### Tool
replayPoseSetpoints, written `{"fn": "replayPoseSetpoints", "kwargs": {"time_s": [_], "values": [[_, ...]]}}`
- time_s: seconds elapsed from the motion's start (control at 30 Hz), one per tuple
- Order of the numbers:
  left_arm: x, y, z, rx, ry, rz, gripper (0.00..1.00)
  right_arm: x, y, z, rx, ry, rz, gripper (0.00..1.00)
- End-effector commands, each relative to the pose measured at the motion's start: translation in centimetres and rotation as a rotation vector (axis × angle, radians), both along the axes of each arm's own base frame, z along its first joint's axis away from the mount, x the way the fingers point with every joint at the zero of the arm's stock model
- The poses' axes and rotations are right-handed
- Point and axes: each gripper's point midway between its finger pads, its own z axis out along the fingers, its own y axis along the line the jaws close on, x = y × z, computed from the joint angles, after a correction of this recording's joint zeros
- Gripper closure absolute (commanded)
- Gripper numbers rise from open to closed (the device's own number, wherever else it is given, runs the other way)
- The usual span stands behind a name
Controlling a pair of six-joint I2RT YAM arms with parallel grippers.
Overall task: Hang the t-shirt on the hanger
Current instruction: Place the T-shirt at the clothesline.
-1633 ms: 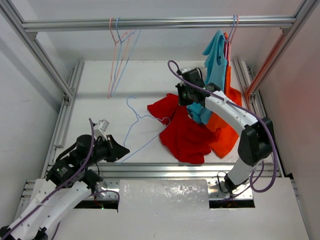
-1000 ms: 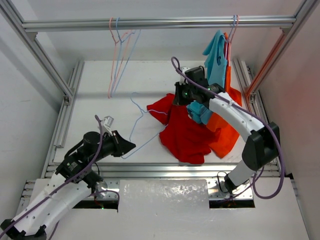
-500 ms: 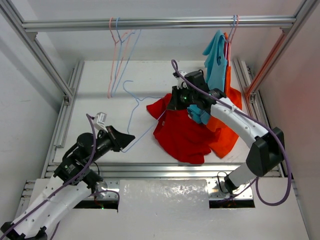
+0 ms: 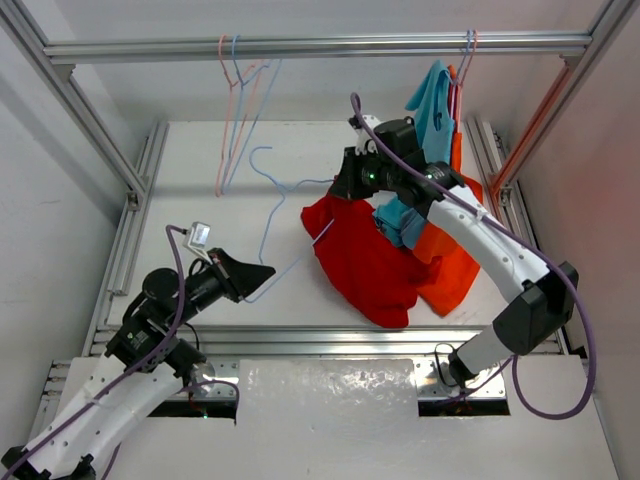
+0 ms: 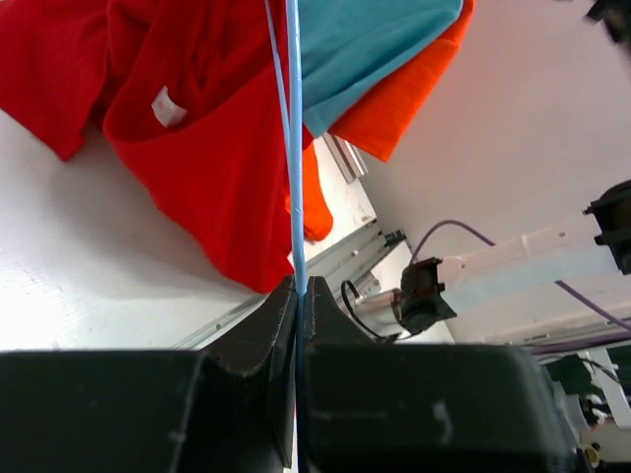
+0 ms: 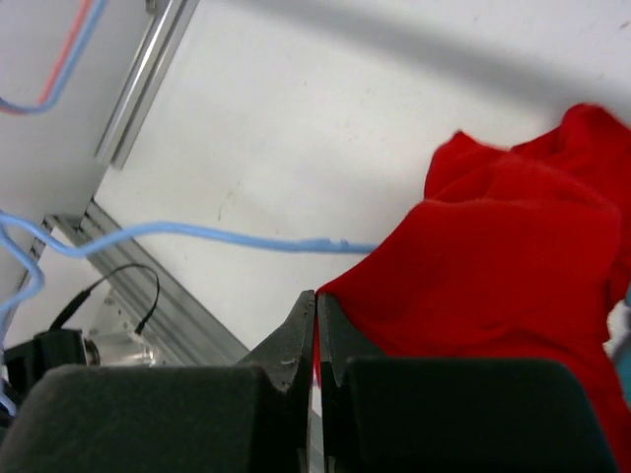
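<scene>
The red t-shirt lies crumpled at the table's middle right, one edge lifted. My right gripper is shut on that edge, and the cloth hangs from the pinched jaws in the right wrist view. The light-blue wire hanger is raised off the table, its hook up and to the left and one arm reaching the shirt. My left gripper is shut on its lower wire. In the left wrist view the wire runs up from the closed jaws over the red shirt.
A light blue shirt and an orange shirt hang from the top rail at the right, draping onto the table. Pink and blue spare hangers hang from the rail at the back left. Aluminium frame rails border the table.
My right gripper has lifted the shirt's edge up and back to the left. My left gripper has raised and tilted the hanger, moving it toward the shirt.
</scene>
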Motion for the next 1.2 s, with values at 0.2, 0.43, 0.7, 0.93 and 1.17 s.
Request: {"fn": "replayPoseSetpoints", "kwargs": {"time_s": [0.2,0.43,0.7,0.93,1.17], "values": [[-1.1,-1.5,3.4,-0.083,-0.125,-0.118,1.00,-0.5,3.4,8.2,0.078,-0.105,0.145,1.00],[1.4,0.2,7.9,-0.060,-0.173,0.045,1.00,-7.4,8.2,11.3,0.181,-0.095,0.502,1.00],[3.9,2.1,10.3,-0.024,-0.210,0.211,1.00,-13.1,8.0,13.4,0.262,-0.148,0.674,1.00],[2.7,-1.3,7.6,-0.068,-0.223,0.009,1.00,-8.4,6.2,9.3,0.080,-0.161,0.388,1.00],[2.2,-0.4,6.9,-0.105,-0.276,0.042,1.00,-6.0,4.3,7.4,0.014,-0.216,0.221,0.78]]}}
